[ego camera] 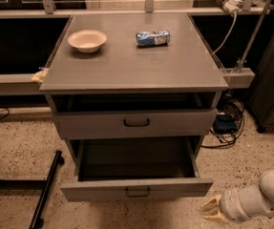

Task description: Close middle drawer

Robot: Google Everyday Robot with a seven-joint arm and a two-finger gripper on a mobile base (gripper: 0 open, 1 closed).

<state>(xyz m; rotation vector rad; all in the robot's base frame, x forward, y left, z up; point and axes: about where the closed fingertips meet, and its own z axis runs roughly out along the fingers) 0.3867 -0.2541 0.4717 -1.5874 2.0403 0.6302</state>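
Note:
The middle drawer point(136, 189) is pulled far out of the grey cabinet, and its inside looks empty. Its low wide front panel carries a small dark centre handle point(137, 192). Above it, the taller top drawer front point(135, 123) with a bigger black handle stands slightly out. The lowest front is hidden under the open drawer. My gripper point(213, 210) is at the bottom right, low near the floor, just right of and below the middle drawer front's right corner, apart from it. Its white arm point(260, 199) comes in from the right edge.
On the cabinet top point(174, 66) sit a beige bowl point(87, 40) and a lying blue-and-white can point(152, 37). A black bar point(46, 190) slants on the speckled floor at the left. Cables and a blue box point(225, 124) lie to the right.

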